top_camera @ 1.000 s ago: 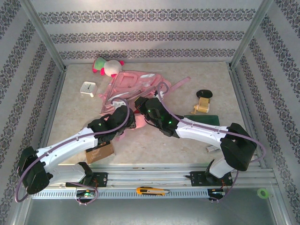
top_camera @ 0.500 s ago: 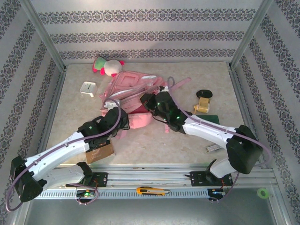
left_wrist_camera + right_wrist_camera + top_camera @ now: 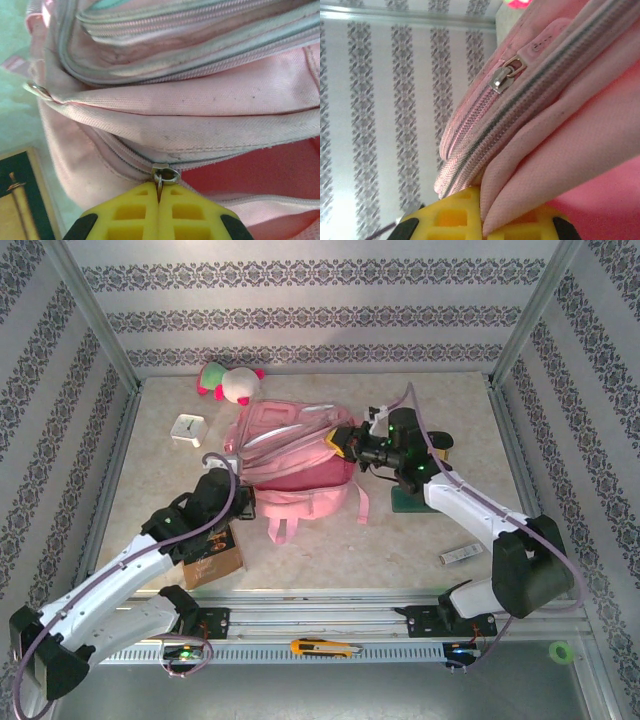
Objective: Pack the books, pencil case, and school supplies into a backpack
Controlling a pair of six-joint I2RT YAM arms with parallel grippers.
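Two pincers are clamped on the backpack (image 3: 295, 455), which lies flat in the middle of the bench (image 3: 330, 550). The left pincer (image 3: 238, 505) sits at the backpack's near-left corner. In the left wrist view its yellow tips are pressed together on the small metal zip pull (image 3: 166, 175) of the long zip there. The right pincer (image 3: 342, 440) is at the backpack's right edge. In the right wrist view it is closed, with a fold of pink fabric pinched between its tips, just under another closed zip.

Nothing is packed yet, as far as I can see. The book (image 3: 215, 562) lies on the bench just off the backpack's near-left corner, partly under the left arm. The dark green pencil case (image 3: 412, 503) lies just to the right of the backpack, half hidden by the right arm. The pale bar (image 3: 462, 554) lies well apart from the backpack, to its near right.

The step in hand looks like opening a compartment. One arm braces the fabric while the other works the zip. The next move probably calls for drawing the pull along its track with the fabric kept taut, so the slider runs freely and the backpack is not dragged across the bench.
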